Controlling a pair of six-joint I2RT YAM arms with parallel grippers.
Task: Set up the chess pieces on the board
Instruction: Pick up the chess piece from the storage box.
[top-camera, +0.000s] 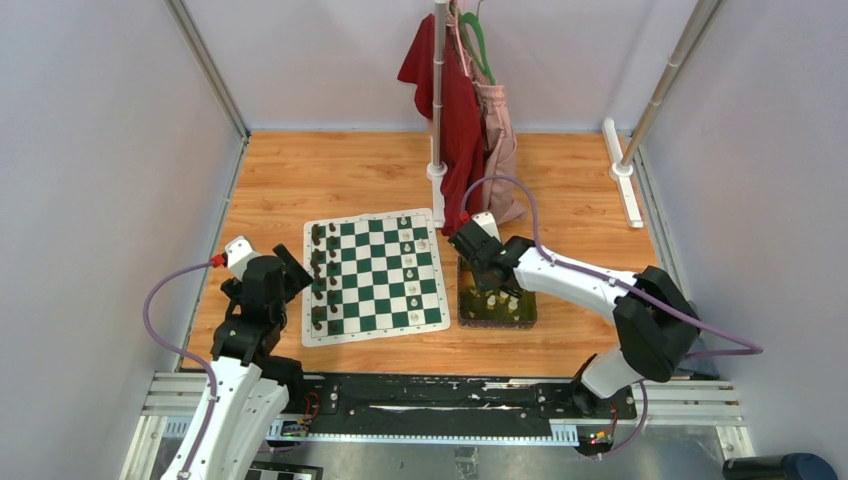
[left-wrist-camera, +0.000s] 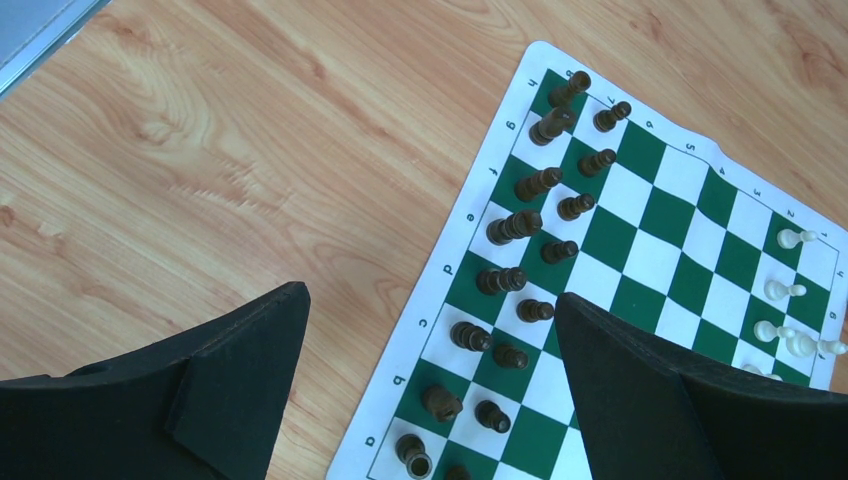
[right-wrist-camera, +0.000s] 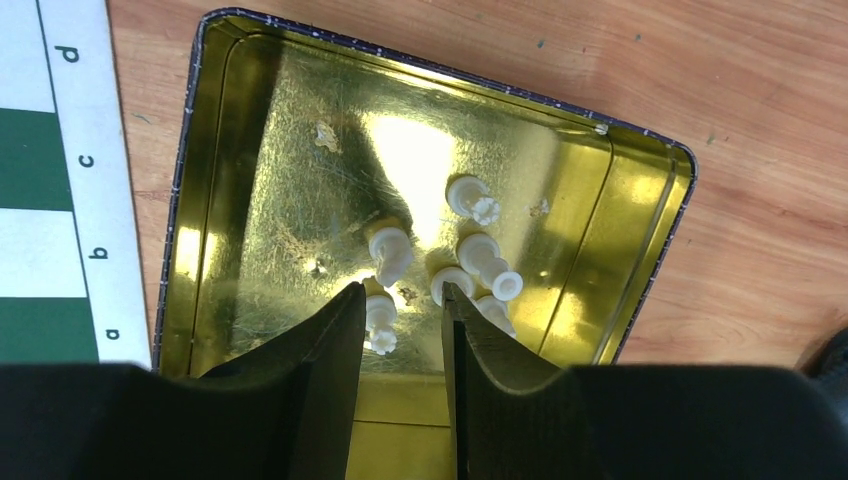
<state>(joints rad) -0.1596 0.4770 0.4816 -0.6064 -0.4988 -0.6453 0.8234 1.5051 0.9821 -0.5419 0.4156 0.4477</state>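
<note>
Dark brown chessmen (left-wrist-camera: 520, 225) ranked, but only a handful of cream-white plastic chess pieces (top-camera: 410, 262) stand on the green-and-white mat board (top-camera: 375, 275) — more lie in the gold tin tray (right-wrist-camera: 620, 200) at its three o'clock. Right gripper (right-wrist-camera: 403, 300) hovers there, jaws parted, empty; left gripper (left-wrist-camera: 430, 295) spread wide. Border reads a to h.

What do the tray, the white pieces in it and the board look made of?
The tray: thin metal by the look, tin-like; gold mirror finish inside, with hard glare and reflections.
The chess pieces in it: probably moulded plastic, cream, slight sheen.
The board: likely a flexible vinyl mat, matte print; it lies very thin, corner rounded.
</note>
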